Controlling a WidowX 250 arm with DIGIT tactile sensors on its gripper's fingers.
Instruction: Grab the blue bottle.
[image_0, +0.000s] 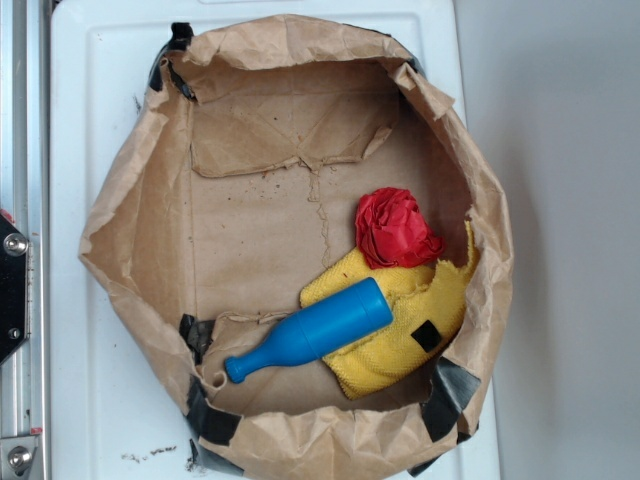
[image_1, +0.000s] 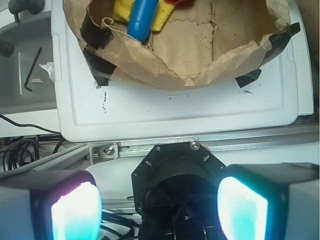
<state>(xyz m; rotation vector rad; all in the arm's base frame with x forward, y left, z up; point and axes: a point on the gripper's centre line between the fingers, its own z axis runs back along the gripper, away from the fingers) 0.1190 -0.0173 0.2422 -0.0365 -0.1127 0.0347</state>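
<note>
the gripper (image_1: 159, 205) hangs with its pads (image_1: 76, 210) spread wide, holding nothing, back over the rail and well short of the paper bag (image_1: 165, 70). inside lies the blue bottle (image_0: 310, 332), body resting on the yellow cloth (image_0: 400, 325); it looks light, stiff and slick, so the thick body seems the safer hold.

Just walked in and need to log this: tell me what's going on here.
Nothing is held yet. The blue bottle lies on its side in a crumpled paper bag, its body resting on a yellow cloth, with a red cloth ball beside it. The gripper is open, well back from the bag, over the table edge.
</note>
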